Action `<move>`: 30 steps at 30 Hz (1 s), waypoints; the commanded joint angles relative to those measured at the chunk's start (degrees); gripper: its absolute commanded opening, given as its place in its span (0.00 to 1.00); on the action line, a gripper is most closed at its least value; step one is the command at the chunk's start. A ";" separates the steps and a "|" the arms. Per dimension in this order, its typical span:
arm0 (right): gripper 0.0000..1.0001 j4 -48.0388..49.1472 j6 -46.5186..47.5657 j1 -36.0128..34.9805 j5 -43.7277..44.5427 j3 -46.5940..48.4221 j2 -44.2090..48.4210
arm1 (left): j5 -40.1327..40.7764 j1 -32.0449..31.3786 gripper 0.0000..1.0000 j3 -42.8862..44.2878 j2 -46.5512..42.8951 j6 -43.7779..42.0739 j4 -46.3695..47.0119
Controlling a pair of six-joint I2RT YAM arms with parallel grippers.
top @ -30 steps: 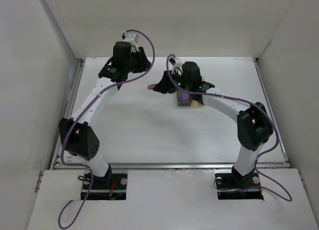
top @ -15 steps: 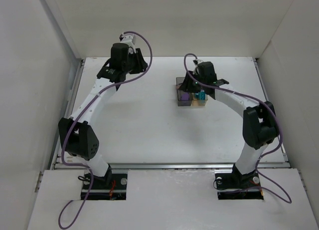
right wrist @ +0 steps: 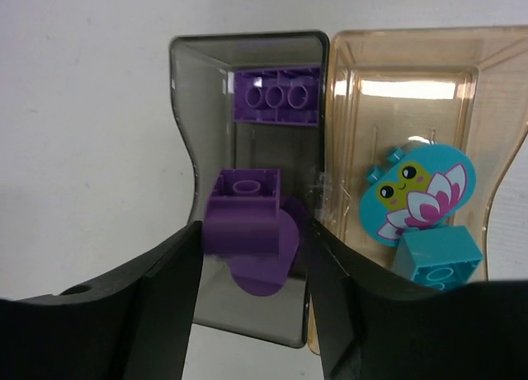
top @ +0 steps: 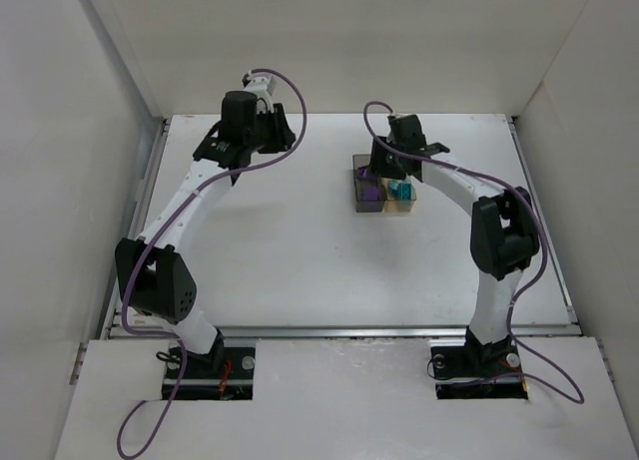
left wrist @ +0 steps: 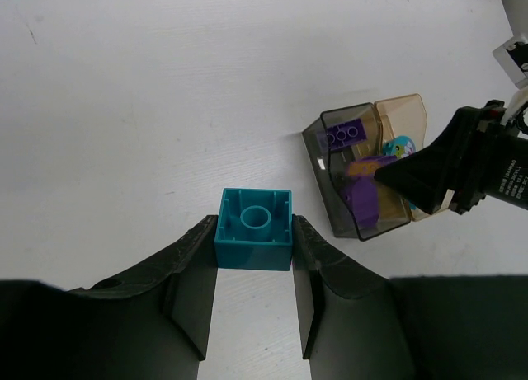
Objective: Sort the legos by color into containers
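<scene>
A purple brick [right wrist: 242, 213] sits over the grey bin [right wrist: 186, 91], at the end nearer the right wrist. This bin is one half of the joined containers [top: 383, 195]. The brick overlaps a rounded purple piece [right wrist: 266, 274], and a longer purple brick [right wrist: 275, 94] lies at the bin's opposite end. The right fingers [right wrist: 169, 297] flank the first brick but stand wider than it, with a sliver of bin showing on one side. I read them as released, and the brick as delivered or nearly so. In the amber bin [right wrist: 462, 75] lie a teal disc with a flower face [right wrist: 415, 192] and a small teal brick [right wrist: 437, 256].

A second ago the right wrist lay across the containers and hid them. It has since swung to their far side, uncovering most of both bins. That suggests the purple drop is ending, and so far each bin holds one colour.

Well left of the containers, the left fingers [left wrist: 186, 289] are clenched on a teal cube [left wrist: 254, 229], with the white surface [left wrist: 124, 108] beyond it. That arm has barely moved. Its cube belongs in the amber bin, probably once the right arm clears.

Whether the purple brick rests on the bin floor, on the rounded piece, or is still falling cannot be made out. From above, the contents are only colour specks, and the right wrist covers the containers' far end.
</scene>
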State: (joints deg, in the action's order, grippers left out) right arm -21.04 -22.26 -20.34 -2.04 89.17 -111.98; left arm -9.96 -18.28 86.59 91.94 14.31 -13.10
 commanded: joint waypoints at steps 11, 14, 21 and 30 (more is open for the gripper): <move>0.83 0.71 12.15 -4.19 -7.25 -0.91 14.92 | -4.80 -2.72 0.00 0.34 -2.82 -7.09 1.50; 0.84 5.03 13.90 -1.47 -18.14 -6.17 19.95 | -11.64 -3.34 0.00 0.34 -2.82 -13.58 2.64; 0.78 4.16 30.07 -3.83 -29.16 -12.25 29.71 | -52.13 0.09 0.00 2.45 -0.54 -17.41 1.40; 0.59 6.18 21.84 -7.53 -30.89 -13.32 31.22 | -65.47 -1.83 0.00 1.03 -0.26 -16.72 8.74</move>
State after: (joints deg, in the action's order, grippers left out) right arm -18.79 4.21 -29.80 -29.08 75.92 -80.55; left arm -68.62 -18.50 86.61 92.79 3.38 -6.00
